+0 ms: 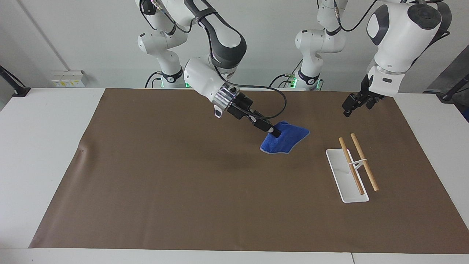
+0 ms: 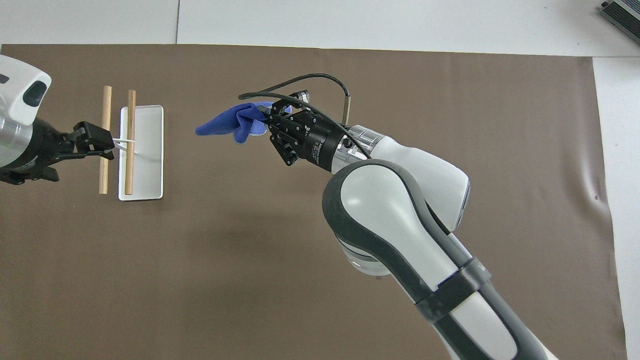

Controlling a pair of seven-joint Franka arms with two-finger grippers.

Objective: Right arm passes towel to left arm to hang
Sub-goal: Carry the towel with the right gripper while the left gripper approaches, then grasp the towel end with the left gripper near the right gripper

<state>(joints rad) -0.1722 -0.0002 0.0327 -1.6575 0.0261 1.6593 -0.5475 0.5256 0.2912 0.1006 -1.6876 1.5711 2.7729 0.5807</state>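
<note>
Two grippers aloft: right gripper point(image 1: 275, 134) clamps the towel point(image 1: 287, 138); left gripper point(image 1: 347, 108) gapes wide.

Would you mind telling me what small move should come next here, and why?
Probably the left tool, open and waiting near the two-rod wooden rack, should move down to it, while the right tool holds the small bright blue terry towel pinched in the air, apart from it.

towel point(image 1: 287, 138) | bright blue, pale hem | crumpled, hanging off the mat point(image 1: 183, 190) | well apart from the rod rack point(image 1: 348, 176), toward the right arm's end
</note>
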